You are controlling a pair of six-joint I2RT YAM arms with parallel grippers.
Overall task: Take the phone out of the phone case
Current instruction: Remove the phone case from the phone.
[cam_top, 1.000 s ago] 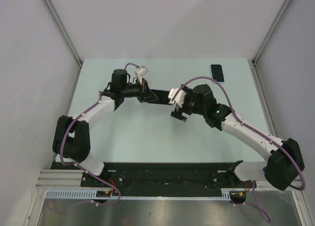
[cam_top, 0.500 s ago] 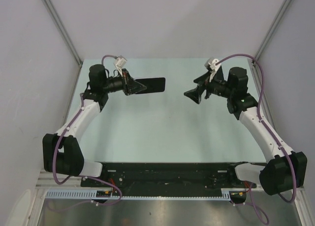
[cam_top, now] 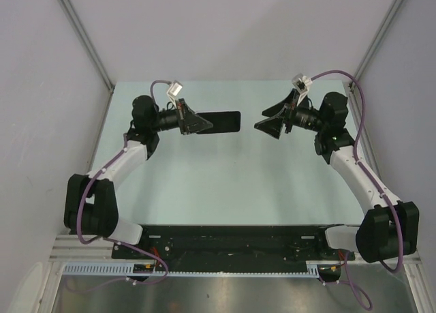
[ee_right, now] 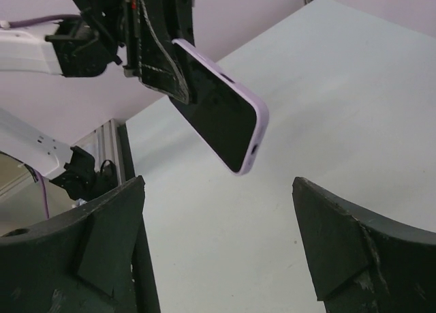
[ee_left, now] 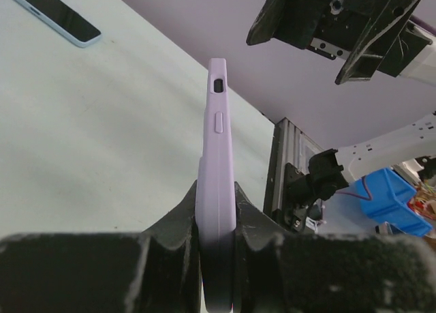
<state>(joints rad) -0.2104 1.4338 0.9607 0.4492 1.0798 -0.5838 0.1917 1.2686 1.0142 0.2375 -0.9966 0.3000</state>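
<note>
Contact is showing on one side only: the left fingers are pinching the phone case by one end, closed down tight against both of its flat faces. From the left wrist view the case is appearing edge-on, a lilac rim with a small oblong cutout and a raised button running up the side. In the overhead view the case is sticking out level from the left fingers, above the far half of the table, its free end aiming at the other arm.

Opposite it, the right fingers are hanging in the air, facing that free end with a clear gap between them and the case. In the right wrist view these right fingers are standing spread wide, gripping nothing, and the case is sitting beyond them, tilting down, showing a dark face framed by its lilac edge.

Apart from both arms, the phone is lying flat on the table, dark screen up inside a pale rim, well away from the case. It is showing only in the left wrist view, in the upper left corner; in the overhead view I cannot pick it out.
</note>
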